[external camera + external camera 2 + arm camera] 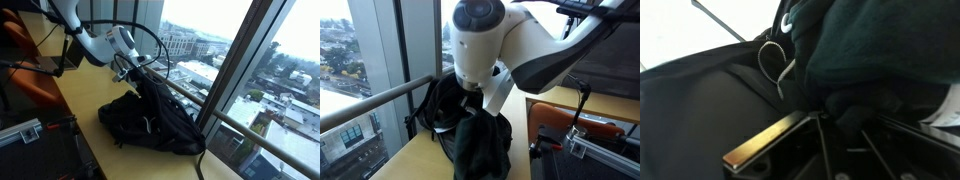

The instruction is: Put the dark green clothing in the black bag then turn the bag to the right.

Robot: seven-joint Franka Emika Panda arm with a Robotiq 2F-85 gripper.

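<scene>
The black bag (150, 128) lies on the wooden table beside the window; it also shows in an exterior view (438, 108) and fills the left of the wrist view (700, 105). The dark green clothing (152, 92) hangs from my gripper (136, 68) right over the bag, with its lower end on or in the bag. It hangs in front of the bag in an exterior view (480, 148). In the wrist view the clothing (875, 40) bunches at my gripper (840, 108), which is shut on it. A white drawstring (778, 66) lies beside it.
The table (90, 125) runs along a tall window with a metal rail (370, 100). An orange chair (30, 82) and dark equipment (30, 138) stand on the room side. More gear with a red part (582, 135) sits next to the table.
</scene>
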